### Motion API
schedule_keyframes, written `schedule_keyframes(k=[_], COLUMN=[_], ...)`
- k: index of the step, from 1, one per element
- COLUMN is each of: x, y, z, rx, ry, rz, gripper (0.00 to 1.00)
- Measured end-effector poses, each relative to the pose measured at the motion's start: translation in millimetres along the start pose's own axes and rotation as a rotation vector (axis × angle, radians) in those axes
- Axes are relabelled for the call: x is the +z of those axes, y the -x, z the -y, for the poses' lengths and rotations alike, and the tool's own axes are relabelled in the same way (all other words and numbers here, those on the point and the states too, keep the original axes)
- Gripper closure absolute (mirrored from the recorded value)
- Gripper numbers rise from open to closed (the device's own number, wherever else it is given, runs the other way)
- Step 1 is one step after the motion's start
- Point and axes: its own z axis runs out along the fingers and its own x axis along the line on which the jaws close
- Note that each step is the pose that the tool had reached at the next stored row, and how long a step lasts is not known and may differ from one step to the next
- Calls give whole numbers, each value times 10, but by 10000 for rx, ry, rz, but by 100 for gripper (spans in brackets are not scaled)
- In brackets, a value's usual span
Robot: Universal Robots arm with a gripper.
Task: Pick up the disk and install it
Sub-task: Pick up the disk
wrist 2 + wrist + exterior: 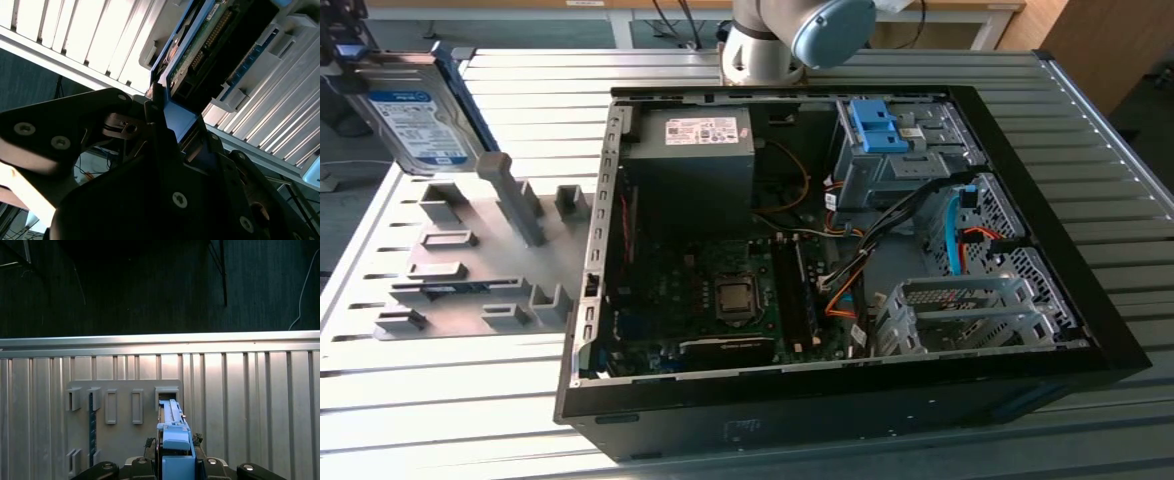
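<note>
1. Currently the gripper [350, 52] is pinched tight on the disk [411, 115], which it holds upright by its upper end at the far edge of the exterior view's left.
2. In the second wrist view, the black fingers [155, 107] press on the blue bracket at the end of the disk [200, 45], whose green circuit-board side faces the camera.
3. In the first wrist view, the disk [172, 432] appears edge-on, with its blue bracket rising from the gripper [175, 467].
4. The disk hangs over the grey fixture plate [467, 290] on the slatted metal table [454, 420], and its lower edge looks clear of the plate's holders.
5. The first wrist view shows the same plate [125, 435] beyond the disk, with an open slot in line with the disk's edge.
6. The open computer case [854, 410] lies on the table toward the exterior view's right, well apart from the disk.
7. Inside the case are the grey power supply [700, 160], a blue latch piece [878, 125] and a perforated metal drive cage [961, 310].
8. The arm's base [781, 30] stands behind the case.
</note>
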Motion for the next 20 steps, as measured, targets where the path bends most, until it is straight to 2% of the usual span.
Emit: schedule_keyframes(k=[14,20], x=[-73,-133], y=[0,-1], z=[0,-1], rx=[0,0], ry=[-1,0], rz=[1,0], gripper=[64,64])
